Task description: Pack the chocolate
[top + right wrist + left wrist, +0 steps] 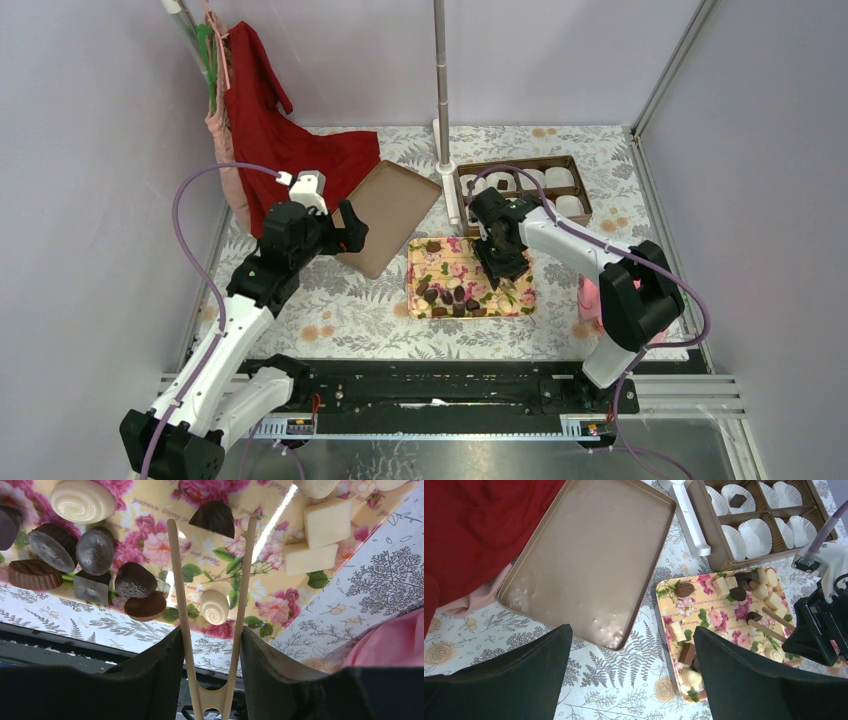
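Tongs of pale wood [179, 580], clenched in my right jaws, straddle a dark brown domed chocolate [214, 517] dead ahead on the yellow floral tray [260, 595]; my left jaws hang released, well apart.

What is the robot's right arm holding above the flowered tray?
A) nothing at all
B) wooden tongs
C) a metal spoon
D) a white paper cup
B: the right wrist view shows wooden tongs clamped between the jaws of the right gripper, with the tips pointing at a dark chocolate on the flowered tray.
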`<action>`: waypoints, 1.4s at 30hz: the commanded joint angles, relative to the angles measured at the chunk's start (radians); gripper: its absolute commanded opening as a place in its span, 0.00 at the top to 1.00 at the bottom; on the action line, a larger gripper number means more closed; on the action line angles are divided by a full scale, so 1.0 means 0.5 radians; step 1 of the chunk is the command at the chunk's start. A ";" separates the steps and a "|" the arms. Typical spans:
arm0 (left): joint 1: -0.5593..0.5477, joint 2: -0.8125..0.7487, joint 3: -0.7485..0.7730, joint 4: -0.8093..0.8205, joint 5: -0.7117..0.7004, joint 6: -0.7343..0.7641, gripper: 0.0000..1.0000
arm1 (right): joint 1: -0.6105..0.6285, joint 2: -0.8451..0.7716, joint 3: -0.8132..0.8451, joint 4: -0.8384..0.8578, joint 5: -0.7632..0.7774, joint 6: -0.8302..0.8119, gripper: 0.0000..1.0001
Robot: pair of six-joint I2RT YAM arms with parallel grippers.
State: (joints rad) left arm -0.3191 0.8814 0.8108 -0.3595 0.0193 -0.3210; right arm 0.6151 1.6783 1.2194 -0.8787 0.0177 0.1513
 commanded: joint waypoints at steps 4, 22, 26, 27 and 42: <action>0.012 -0.018 -0.014 0.064 0.021 0.004 0.01 | 0.013 0.041 -0.001 0.060 0.043 0.001 0.52; 0.013 -0.009 -0.012 0.064 0.025 0.004 0.01 | 0.011 0.072 0.012 0.044 0.120 -0.019 0.68; 0.013 -0.008 -0.014 0.065 0.028 0.001 0.01 | 0.009 0.023 0.077 -0.008 0.174 -0.023 0.70; 0.015 -0.010 -0.014 0.064 0.027 0.001 0.01 | 0.008 0.010 0.097 -0.020 0.195 -0.023 0.71; 0.010 -0.042 -0.017 0.063 0.038 0.001 0.01 | -0.306 -0.021 0.564 -0.127 0.377 -0.119 0.73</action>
State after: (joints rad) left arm -0.3191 0.8776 0.8108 -0.3595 0.0204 -0.3210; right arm 0.5262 1.6897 1.4208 -0.9199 0.1608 0.1196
